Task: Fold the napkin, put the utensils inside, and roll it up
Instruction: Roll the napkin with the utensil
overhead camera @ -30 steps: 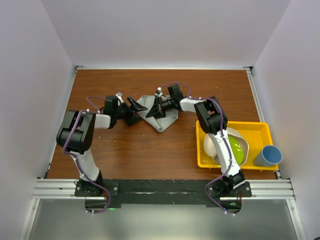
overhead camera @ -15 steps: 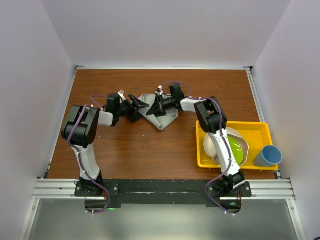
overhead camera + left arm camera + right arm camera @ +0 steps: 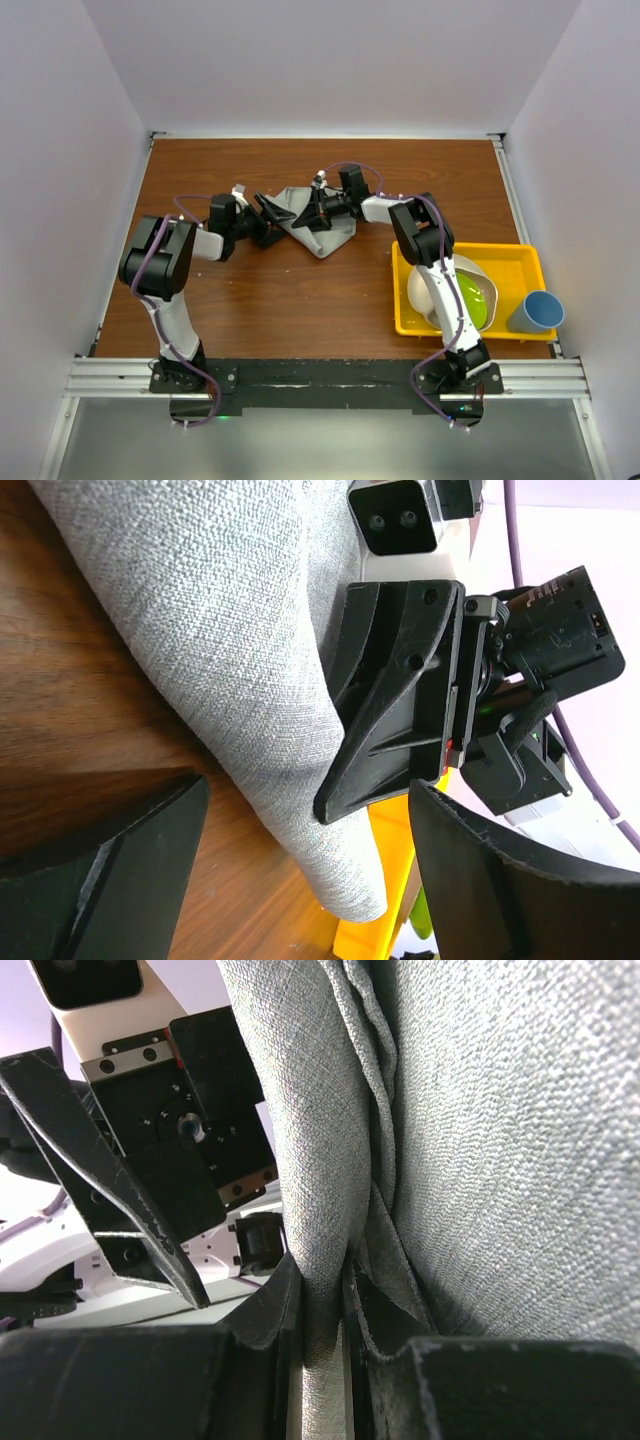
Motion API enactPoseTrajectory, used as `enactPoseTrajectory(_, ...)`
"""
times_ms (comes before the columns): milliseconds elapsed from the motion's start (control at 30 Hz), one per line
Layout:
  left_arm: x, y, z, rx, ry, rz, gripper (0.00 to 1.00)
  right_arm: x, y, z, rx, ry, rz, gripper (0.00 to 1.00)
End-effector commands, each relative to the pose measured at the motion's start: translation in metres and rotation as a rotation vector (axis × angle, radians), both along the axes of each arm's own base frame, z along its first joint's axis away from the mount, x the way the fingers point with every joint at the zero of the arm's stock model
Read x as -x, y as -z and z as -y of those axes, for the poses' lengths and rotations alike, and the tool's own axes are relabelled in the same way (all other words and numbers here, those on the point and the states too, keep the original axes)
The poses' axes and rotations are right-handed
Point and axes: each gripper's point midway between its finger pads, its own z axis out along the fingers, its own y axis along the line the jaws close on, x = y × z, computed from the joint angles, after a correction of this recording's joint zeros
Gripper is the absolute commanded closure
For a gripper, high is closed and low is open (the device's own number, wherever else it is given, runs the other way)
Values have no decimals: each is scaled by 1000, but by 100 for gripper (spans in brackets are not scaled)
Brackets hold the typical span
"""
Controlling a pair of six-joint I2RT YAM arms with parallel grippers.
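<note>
The light grey napkin [image 3: 328, 228] lies bunched in a rough triangle at the back middle of the table. My right gripper [image 3: 304, 219] is shut on a raised fold of its left part, and the right wrist view shows the cloth [image 3: 500, 1110] pinched between both pads [image 3: 322, 1300]. Just left of the napkin, my left gripper [image 3: 274, 222] stands open. In the left wrist view its fingers [image 3: 100, 880] flank the napkin's lower corner [image 3: 340, 880] without touching it. The right gripper's fingers [image 3: 400, 700] press on the cloth there. The utensils are out of view.
A yellow tray [image 3: 520, 255] at the right holds a white bowl [image 3: 428, 290] and a green dish [image 3: 472, 300]. A blue cup [image 3: 537, 312] stands in it. White walls close in the wooden table [image 3: 300, 290] on three sides.
My left gripper barely moved at the napkin's left edge, staying open. The right gripper kept its grip on the fold without moving.
</note>
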Motion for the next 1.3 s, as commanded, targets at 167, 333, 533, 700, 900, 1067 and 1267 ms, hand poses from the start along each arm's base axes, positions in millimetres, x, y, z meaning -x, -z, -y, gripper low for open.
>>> enactPoseTrajectory(167,4,67,-18,-96,-69,-136,16,4,-26,2,-40,-12,-26,100)
enactPoseTrajectory(333,5,76,-20,-85,-100,-155,20,3,-30,1,-52,-10,-22,100)
enactPoseTrajectory(533,4,79,-25,-101,-133,-149,28,6,-25,2,-49,-13,-35,100)
enactPoseTrajectory(700,-4,80,-26,-71,-178,-122,34,7,-24,3,-48,-13,-43,100)
enactPoseTrajectory(900,-11,77,-24,-61,-186,-110,57,10,-21,4,-45,-18,-52,100)
enactPoseTrajectory(1067,-9,82,-22,-61,-178,-129,87,8,-18,5,-42,-15,-53,100)
enactPoseTrajectory(1267,-5,82,-21,-68,-151,-159,100,-3,-16,2,41,-32,10,92)
